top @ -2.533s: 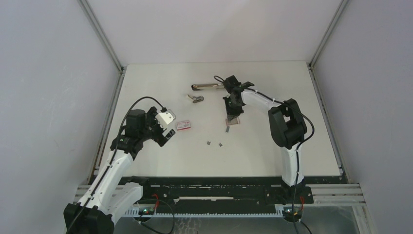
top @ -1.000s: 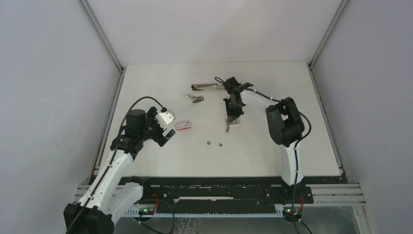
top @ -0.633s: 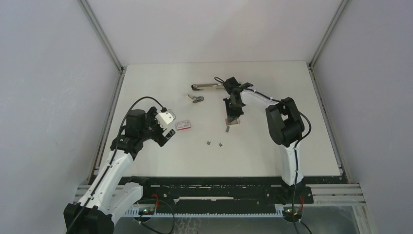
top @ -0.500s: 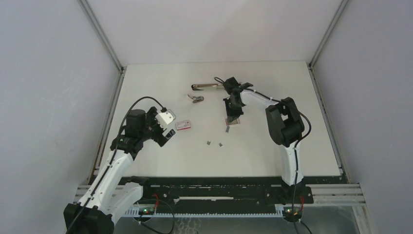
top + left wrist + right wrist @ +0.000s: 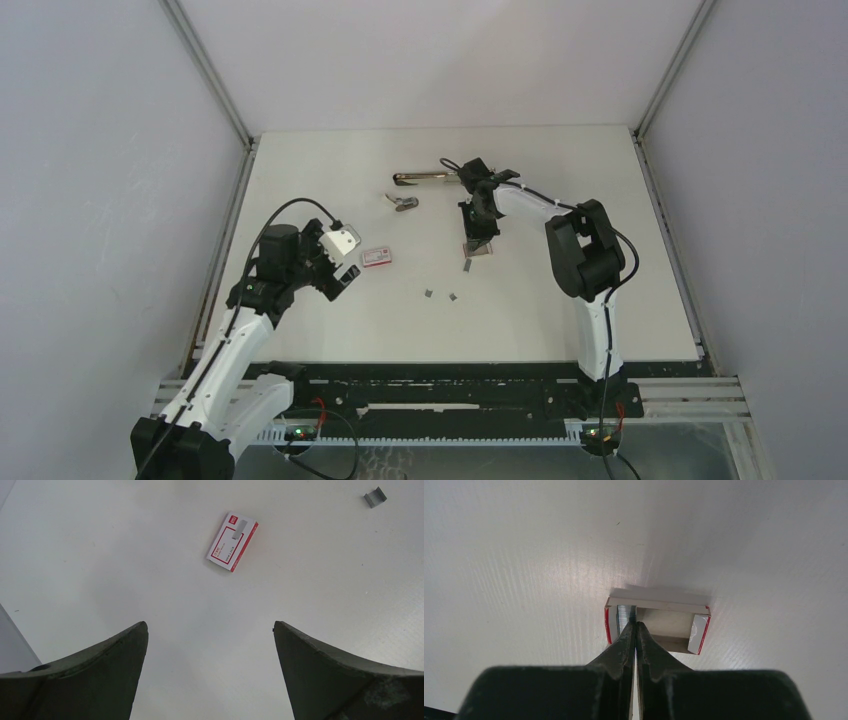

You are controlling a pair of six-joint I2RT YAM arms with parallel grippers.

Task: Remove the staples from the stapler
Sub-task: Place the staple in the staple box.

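The stapler (image 5: pixel 420 178) lies long and thin at the back of the table, left of my right arm. Loose grey staples lie mid-table (image 5: pixel 428 293), (image 5: pixel 452 296), (image 5: pixel 466 265); one shows in the left wrist view (image 5: pixel 375 497). My right gripper (image 5: pixel 636 625) is shut, its tips inside a small open red-and-white box (image 5: pixel 684 625), touching a grey staple strip (image 5: pixel 625 614) there. Whether the strip is pinched I cannot tell. My left gripper (image 5: pixel 210 624) hangs open and holds nothing, near a closed red-and-white box (image 5: pixel 232 541).
A small grey metal object (image 5: pixel 403 203) lies near the stapler. The closed box (image 5: pixel 377 257) sits just right of the left gripper (image 5: pixel 340 272). The open box (image 5: pixel 481 250) lies under the right gripper (image 5: pixel 478 238). Grey walls enclose the white table (image 5: pixel 640 300).
The right arm's elbow has shifted slightly left since the earliest frame, while its gripper stays at the open box. The left arm has not moved.
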